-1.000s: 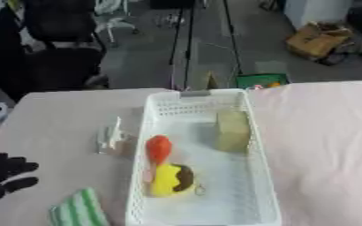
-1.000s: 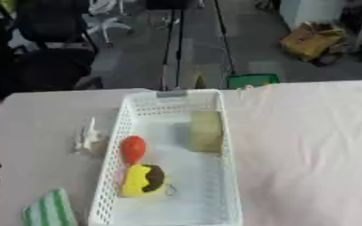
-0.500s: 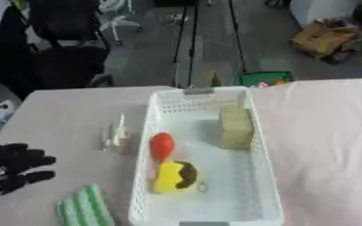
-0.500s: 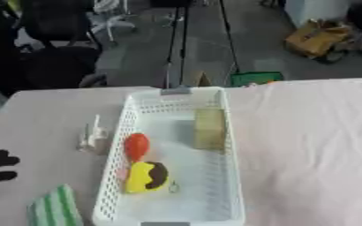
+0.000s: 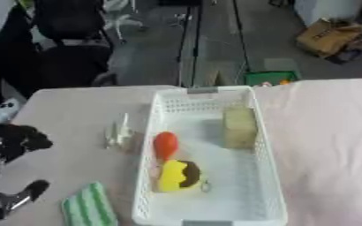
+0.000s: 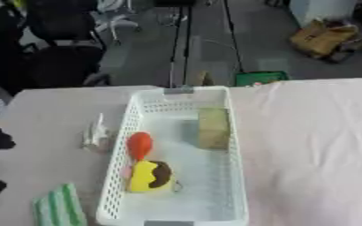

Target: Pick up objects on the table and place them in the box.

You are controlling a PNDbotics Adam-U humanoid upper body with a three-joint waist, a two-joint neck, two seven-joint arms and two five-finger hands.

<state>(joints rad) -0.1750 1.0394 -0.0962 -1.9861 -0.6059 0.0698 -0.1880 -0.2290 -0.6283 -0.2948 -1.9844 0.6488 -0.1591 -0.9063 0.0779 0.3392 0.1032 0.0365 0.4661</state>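
Basket (image 5: 269, 176) on desk (image 5: 68, 110) held sponge (image 5: 239, 126), orange piece (image 5: 165, 144), yellow toy (image 5: 179, 175); cloth (image 5: 88, 207) and clear item (image 5: 121, 134) outside, nearest left robot hand (image 5: 6, 145), holding nothing.

white basket (image 5: 267, 176) | green-white striped cloth (image 5: 88, 206) | orange-red toy (image 5: 165, 144)

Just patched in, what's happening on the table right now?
The white basket already holds an orange-red object, a yellow and brown toy and a tan block. Outside it, on the left, lie a small clear item and a green striped cloth. The left hand is at the left edge of the table, near those two, holding nothing. The right hand is out of view.
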